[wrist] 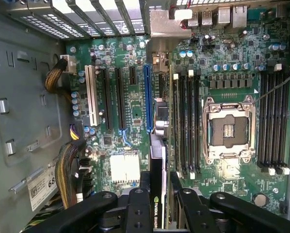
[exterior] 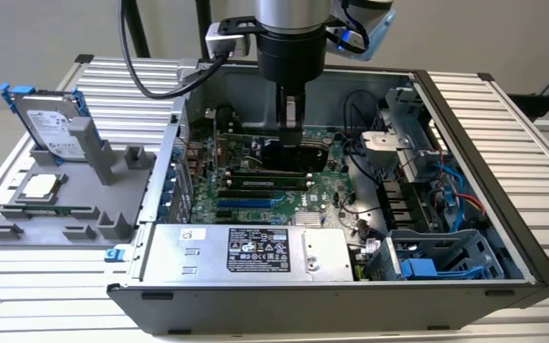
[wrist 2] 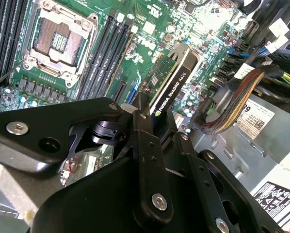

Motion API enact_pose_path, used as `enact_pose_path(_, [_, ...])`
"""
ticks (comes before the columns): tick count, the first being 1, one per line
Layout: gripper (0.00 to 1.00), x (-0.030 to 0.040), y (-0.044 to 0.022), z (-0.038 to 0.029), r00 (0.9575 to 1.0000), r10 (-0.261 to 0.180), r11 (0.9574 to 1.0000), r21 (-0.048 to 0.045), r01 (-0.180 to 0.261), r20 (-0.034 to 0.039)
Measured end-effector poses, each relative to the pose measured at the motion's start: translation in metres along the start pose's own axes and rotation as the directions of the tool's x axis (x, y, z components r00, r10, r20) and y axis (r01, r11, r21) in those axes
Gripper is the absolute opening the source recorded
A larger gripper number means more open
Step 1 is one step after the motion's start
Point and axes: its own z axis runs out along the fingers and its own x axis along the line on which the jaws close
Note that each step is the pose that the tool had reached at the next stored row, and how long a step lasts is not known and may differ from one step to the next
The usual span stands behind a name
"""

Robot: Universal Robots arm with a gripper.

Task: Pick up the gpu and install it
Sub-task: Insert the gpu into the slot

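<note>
The fingers [wrist 2: 152,141] are closed on the top edge of the gpu [wrist 2: 171,82], pinching it edge-on above the motherboard [wrist: 130,107] inside the open computer case [exterior: 503,143]. In the first wrist view the card hangs beside the blue slot [wrist: 148,97]. Beyond, on the table [exterior: 26,279], a hard drive [exterior: 51,128] stands in a grey holder.

- gpu [wrist 2: 176,80]: white lettering along black shroud edge.
- power supply [exterior: 184,259], 6 o'clock in case: black label, symbols, fine print.
- hard drive [exterior: 51,128], 9 o'clock: white label.
</note>
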Motion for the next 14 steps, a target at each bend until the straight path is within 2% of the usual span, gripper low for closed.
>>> enact_pose_path(14, [0.00, -0.0001, 0.0003, 0.0010, 1.0000, 0.000, 1.0000, 0.0001, 0.000, 0.0004])
